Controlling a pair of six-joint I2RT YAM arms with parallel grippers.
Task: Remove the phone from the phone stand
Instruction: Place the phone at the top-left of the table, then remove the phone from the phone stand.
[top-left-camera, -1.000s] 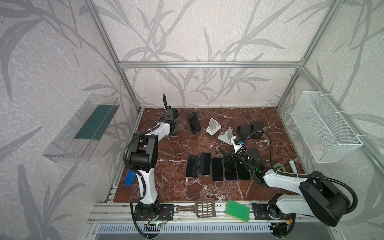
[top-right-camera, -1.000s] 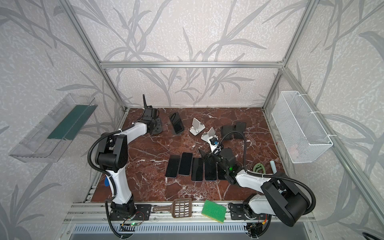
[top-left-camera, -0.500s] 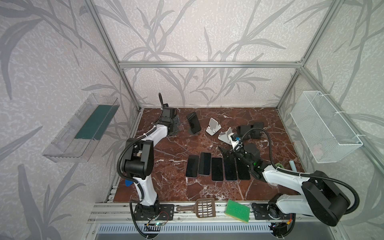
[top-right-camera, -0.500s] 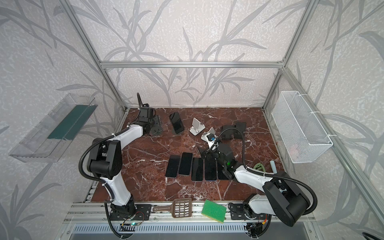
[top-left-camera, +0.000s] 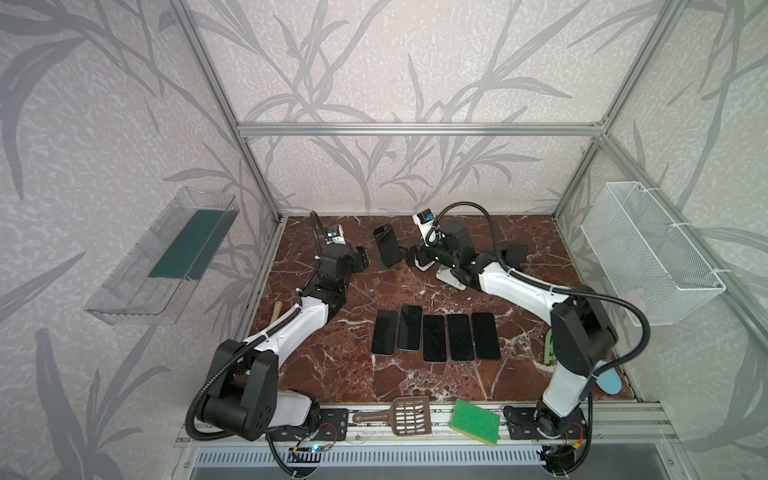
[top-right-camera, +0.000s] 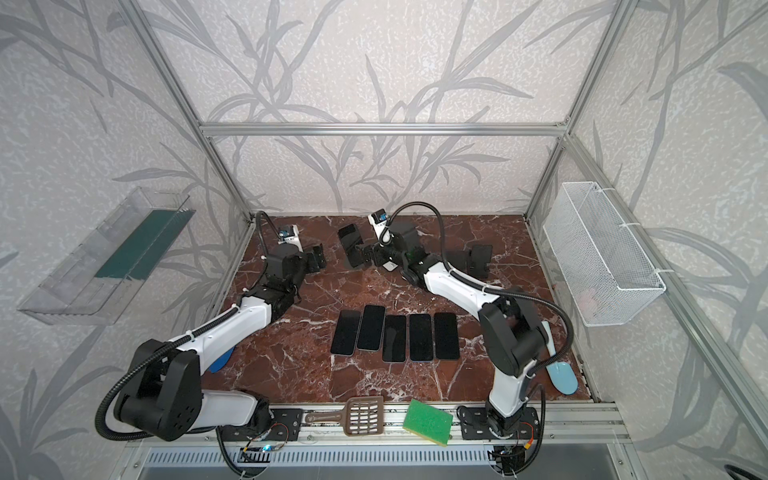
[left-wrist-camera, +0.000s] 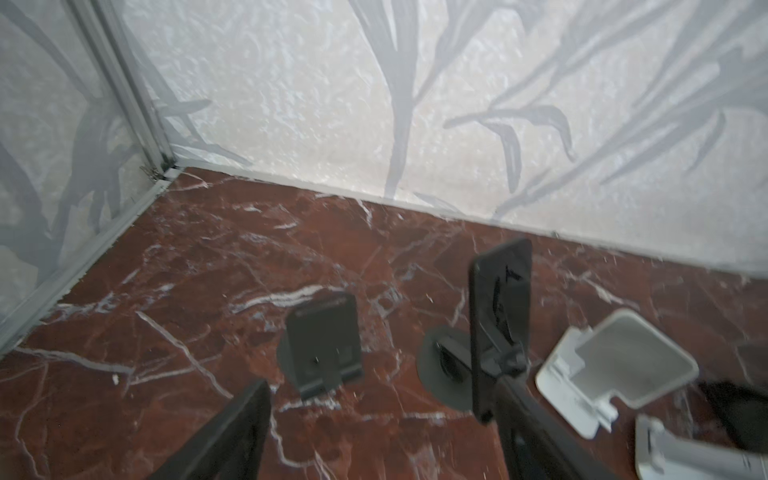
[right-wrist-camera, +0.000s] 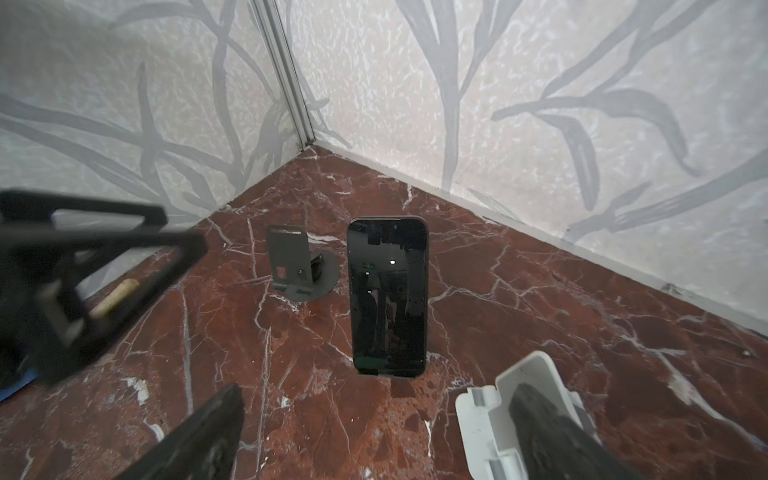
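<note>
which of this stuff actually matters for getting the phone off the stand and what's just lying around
For the job:
- phone, upright on its phone stand
- right gripper, open, facing the phone

Just lying about:
- five flat phones in a row
- empty dark stand
- a white stand
- green sponge
- brown scoop
- wire basket

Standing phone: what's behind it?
A dark stand with a round base props up the phone. In the right wrist view the phone hides it, except a bottom lip.
</note>
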